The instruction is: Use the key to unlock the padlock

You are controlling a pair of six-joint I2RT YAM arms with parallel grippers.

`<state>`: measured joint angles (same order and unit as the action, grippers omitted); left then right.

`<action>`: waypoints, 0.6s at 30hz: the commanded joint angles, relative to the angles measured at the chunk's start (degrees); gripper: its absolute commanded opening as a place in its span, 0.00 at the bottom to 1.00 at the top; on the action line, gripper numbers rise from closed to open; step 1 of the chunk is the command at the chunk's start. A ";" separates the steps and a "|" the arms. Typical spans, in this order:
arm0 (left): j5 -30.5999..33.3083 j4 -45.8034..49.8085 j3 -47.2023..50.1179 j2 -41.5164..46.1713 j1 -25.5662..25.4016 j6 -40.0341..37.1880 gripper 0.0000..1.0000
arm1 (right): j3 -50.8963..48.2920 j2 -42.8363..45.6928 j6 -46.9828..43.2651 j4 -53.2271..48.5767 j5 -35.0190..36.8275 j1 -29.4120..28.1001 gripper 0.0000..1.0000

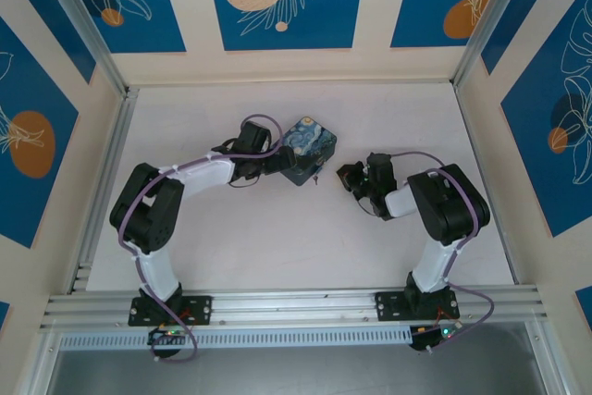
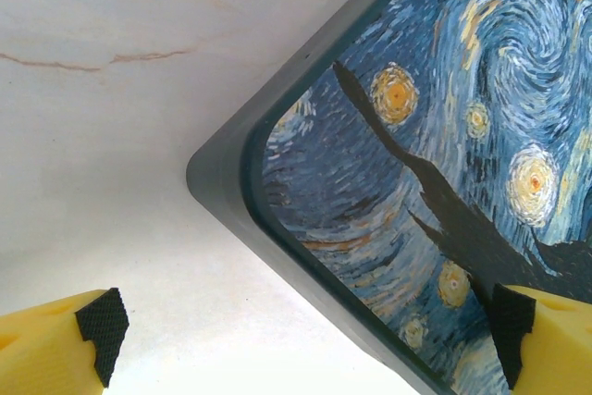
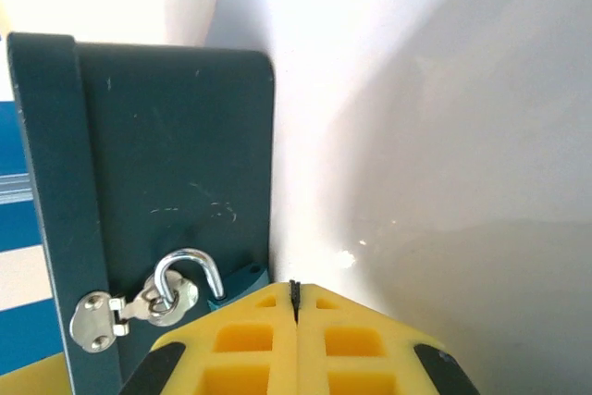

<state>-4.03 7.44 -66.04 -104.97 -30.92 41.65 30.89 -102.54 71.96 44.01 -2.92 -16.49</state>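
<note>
White table [image 1: 277, 247] carries a painted blue tin [image 1: 310, 143]. Left gripper [image 2: 310, 335] stands wide open over the tin's corner, holding nothing. Right gripper [image 3: 296, 295] is pressed closed just beside the padlock [image 3: 240, 282], which hangs from the tin's hasp [image 3: 102, 316].

Shiny metal padlock [image 3: 242, 280]; matt painted tin [image 3: 176, 164]; smooth pale table [image 2: 111, 182].

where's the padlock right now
In the right wrist view the padlock hangs from the hasp on the Starry Night tin's side wall, low in the frame, just left of the shut right hand.
</note>
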 commanded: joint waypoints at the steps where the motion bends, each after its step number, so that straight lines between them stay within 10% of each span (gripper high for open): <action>1: 3.30 11.77 2.42 -3.76 -0.01 -0.96 0.99 | 0.88 1.36 -1.47 -1.35 -0.65 -0.27 0.00; 9: 2.85 11.71 2.14 -3.93 0.05 -0.78 0.99 | 0.11 2.60 -4.64 0.57 -1.69 -4.07 0.26; 18: 2.73 11.79 1.82 -4.15 0.05 -0.79 0.99 | 0.58 2.66 -6.08 -2.07 0.36 -8.13 0.27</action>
<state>-4.25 7.57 -66.28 -105.14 -30.92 41.65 30.92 -100.31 67.75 43.64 -3.64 -23.77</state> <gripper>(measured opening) 0.994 0.272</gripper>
